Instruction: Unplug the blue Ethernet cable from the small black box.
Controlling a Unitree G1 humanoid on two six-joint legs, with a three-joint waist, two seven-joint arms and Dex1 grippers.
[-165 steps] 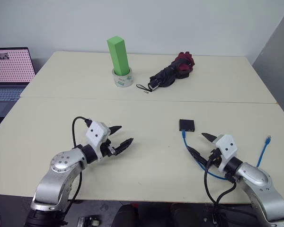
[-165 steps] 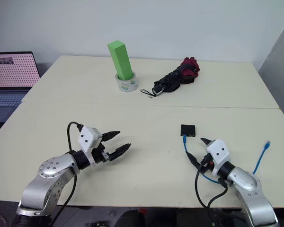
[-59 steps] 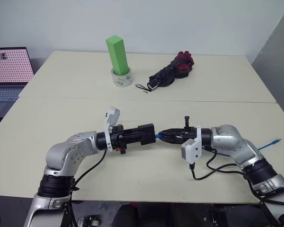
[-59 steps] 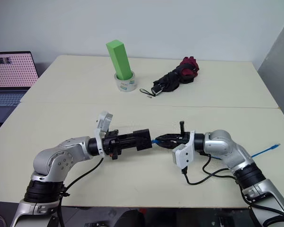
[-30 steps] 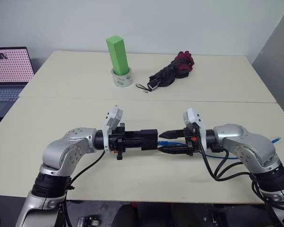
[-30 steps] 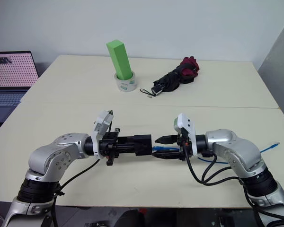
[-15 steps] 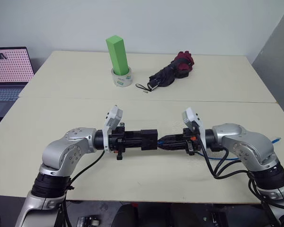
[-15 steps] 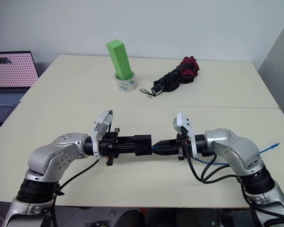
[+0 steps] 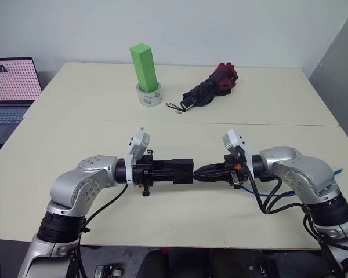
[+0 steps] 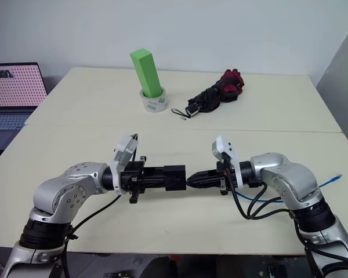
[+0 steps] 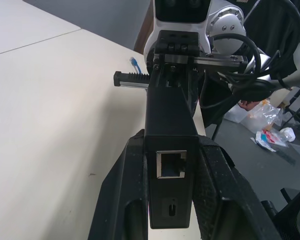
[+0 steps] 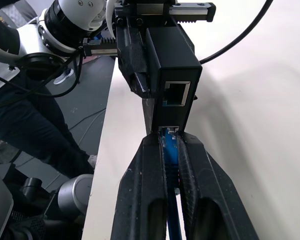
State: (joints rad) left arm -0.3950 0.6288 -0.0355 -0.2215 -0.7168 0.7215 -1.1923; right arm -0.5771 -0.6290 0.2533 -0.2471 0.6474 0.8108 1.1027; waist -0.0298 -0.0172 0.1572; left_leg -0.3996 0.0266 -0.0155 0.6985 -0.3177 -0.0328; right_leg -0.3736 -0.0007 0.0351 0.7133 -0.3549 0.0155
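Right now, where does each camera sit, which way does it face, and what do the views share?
Left eye and right eye views: head, looking forward and down over the table; both arms meet mid-table.
Left wrist view: along the left gripper, shut on the small black box, facing the right arm.
Right wrist view: along the right gripper, shut on the blue Ethernet cable at the box.
Shared: all views show the box.

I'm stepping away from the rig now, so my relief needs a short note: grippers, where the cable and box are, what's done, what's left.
Left gripper: shut on the small black box, held above the table.
Right gripper: shut on the blue Ethernet cable at its plug, right at the box's port.
Done: both things gripped.
Left: the plug looks seated; let go of both.
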